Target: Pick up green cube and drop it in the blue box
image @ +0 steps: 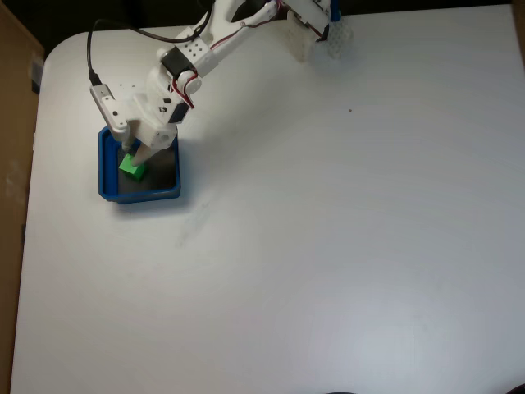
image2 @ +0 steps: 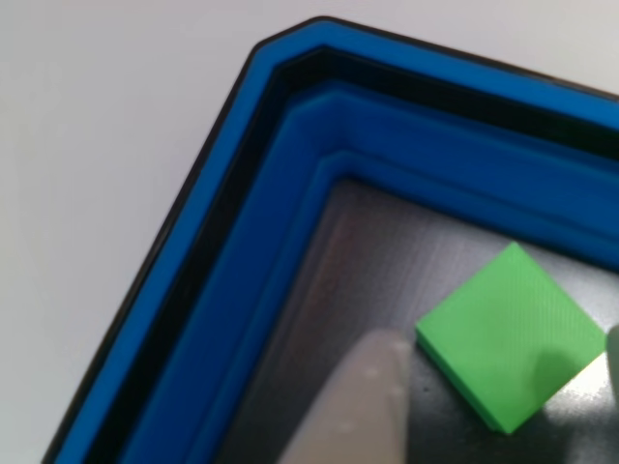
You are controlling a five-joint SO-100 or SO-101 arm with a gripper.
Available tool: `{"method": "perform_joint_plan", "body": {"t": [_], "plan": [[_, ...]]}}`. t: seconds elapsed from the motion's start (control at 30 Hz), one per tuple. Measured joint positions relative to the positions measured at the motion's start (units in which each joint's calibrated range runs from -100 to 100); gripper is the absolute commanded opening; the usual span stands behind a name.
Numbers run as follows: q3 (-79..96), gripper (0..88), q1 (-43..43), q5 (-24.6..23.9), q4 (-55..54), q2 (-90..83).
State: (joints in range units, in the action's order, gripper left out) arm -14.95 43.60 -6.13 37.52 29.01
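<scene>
So my gripper (image: 138, 161) is down in the blue box (image: 107, 168) at the left side of the fixed view, arm reaching in from the top of the frame across the white table (image: 344, 230). From up there the green cube (image: 132, 168) shows as a small bright patch right at my fingertips, inside the box toward its left wall, but I can't make out much more than that.

The other view is the close one. There the green cube (image2: 511, 334) lies flat on the grey floor at the lower right of the frame, near a stepped corner of the blue box (image2: 242, 251). One pale fingertip (image2: 363, 406) pokes up from the bottom edge just left of the cube, with a sliver of dark floor between them. So my jaws are parted and holding nothing.

Count: one cube, one box, one gripper.
</scene>
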Motion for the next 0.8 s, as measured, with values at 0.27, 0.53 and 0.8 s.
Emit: {"method": "perform_joint_plan", "body": {"t": [0.27,0.53,0.8], "plan": [[0.0,17.0,0.1,0.0,0.0,0.0],[0.0,17.0,0.3,0.0,0.0,-7.3],[4.9,17.0,0.2,0.0,0.0,-19.8]]}}
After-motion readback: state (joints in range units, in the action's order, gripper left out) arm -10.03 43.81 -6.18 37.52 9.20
